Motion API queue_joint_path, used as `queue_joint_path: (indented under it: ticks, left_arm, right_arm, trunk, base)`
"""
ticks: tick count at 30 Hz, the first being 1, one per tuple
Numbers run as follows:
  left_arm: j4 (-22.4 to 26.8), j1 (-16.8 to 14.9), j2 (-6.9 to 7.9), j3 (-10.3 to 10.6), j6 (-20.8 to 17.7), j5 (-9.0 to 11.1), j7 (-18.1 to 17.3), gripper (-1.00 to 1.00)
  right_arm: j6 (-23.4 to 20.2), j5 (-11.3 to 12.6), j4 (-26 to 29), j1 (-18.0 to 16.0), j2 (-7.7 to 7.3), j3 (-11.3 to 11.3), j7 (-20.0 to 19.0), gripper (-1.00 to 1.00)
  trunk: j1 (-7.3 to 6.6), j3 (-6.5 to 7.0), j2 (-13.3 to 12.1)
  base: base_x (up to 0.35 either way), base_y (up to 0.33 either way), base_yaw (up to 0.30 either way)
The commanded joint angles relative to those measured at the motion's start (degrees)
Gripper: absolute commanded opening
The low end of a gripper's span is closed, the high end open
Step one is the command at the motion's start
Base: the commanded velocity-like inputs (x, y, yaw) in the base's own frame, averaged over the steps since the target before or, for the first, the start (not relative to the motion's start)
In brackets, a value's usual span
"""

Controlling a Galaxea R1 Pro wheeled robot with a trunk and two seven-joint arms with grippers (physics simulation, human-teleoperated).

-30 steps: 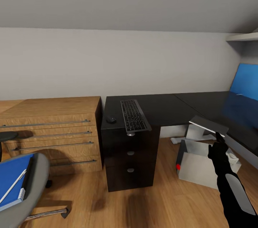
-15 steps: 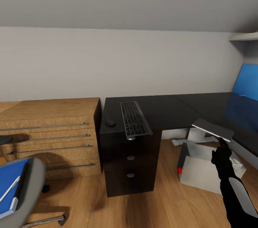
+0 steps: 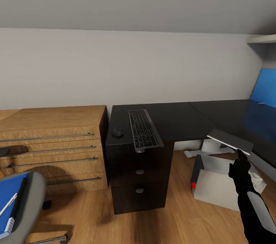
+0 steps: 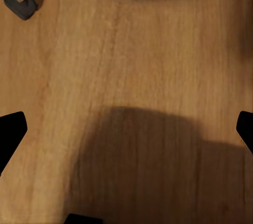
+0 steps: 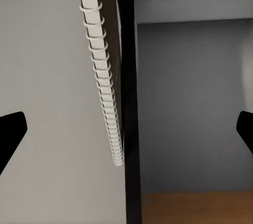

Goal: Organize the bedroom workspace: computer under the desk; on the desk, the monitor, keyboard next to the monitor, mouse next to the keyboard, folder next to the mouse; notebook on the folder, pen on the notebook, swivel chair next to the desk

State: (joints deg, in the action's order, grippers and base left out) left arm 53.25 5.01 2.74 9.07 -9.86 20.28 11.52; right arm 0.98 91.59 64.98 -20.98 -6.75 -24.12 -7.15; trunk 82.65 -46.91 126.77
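Observation:
The black desk (image 3: 180, 117) carries the keyboard (image 3: 143, 129) lengthwise over the drawer unit, and the mouse (image 3: 117, 133) lies just left of it. My right gripper (image 3: 240, 154) is open at the grey spiral-bound notebook (image 3: 230, 140), which lies flat on the desk's front edge; its wire binding (image 5: 103, 76) runs past the right gripper (image 5: 126, 134). The computer (image 3: 214, 182) lies tilted on the floor under the desk. At the lower left stands the swivel chair (image 3: 32, 202), bearing the blue folder (image 3: 7, 194) and the pen (image 3: 9, 204). My left gripper (image 4: 126, 134) hangs open over bare floor.
A light oak low cabinet (image 3: 53, 136) adjoins the desk's left end. A blue wall panel (image 3: 265, 87) hangs at the far right under a shelf. A chair castor (image 4: 20, 3) rests on the wood floor. The grey sloped wall rises behind the desk.
The desk sits slightly lower in the picture, so the camera has moved; the chair now sits further off the left edge. My right gripper is open at the notebook, a little lower and further right in the picture.

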Motion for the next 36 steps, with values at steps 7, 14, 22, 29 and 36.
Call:
queue_joint_path:
  ticks: [7, 14, 22, 29, 36]
  left_arm:
    - [0.18, 0.03, 0.13, 0.32, -0.2, 0.55, 0.52, 1.0]
    - [0.16, 0.01, 0.15, 0.28, -0.17, 0.55, 0.52, 1.0]
    - [0.15, 0.0, 0.16, 0.23, -0.16, 0.55, 0.52, 1.0]
    - [0.18, 0.0, 0.16, 0.2, -0.16, 0.55, 0.52, 1.0]
    - [0.16, 0.0, 0.14, 0.24, -0.19, 0.55, 0.52, 1.0]
  right_arm:
    - [0.08, 0.6, -0.06, -0.02, -0.01, 0.04, -0.23, 1.0]
    - [0.08, 0.6, -0.08, -0.02, -0.01, 0.04, -0.28, 1.0]
    - [0.13, 0.55, -0.04, -0.02, -0.01, 0.14, -0.31, 1.0]
    - [0.16, 0.52, -0.03, -0.02, -0.01, 0.21, -0.32, 1.0]
    - [0.16, 0.5, -0.03, -0.02, -0.01, 0.21, -0.32, 1.0]
  trunk:
    - [0.02, -0.05, 0.02]
    - [0.02, -0.05, 0.02]
    - [0.02, -0.05, 0.02]
    - [-0.86, 0.67, -1.58]
    - [-0.86, 0.67, -1.58]
  base:
    - [0.152, 0.0, 0.0]
    - [0.073, 0.0, 0.0]
    - [0.169, 0.0, 0.0]
    - [0.027, 0.0, 0.0]
    - [0.002, 0.0, 0.0]
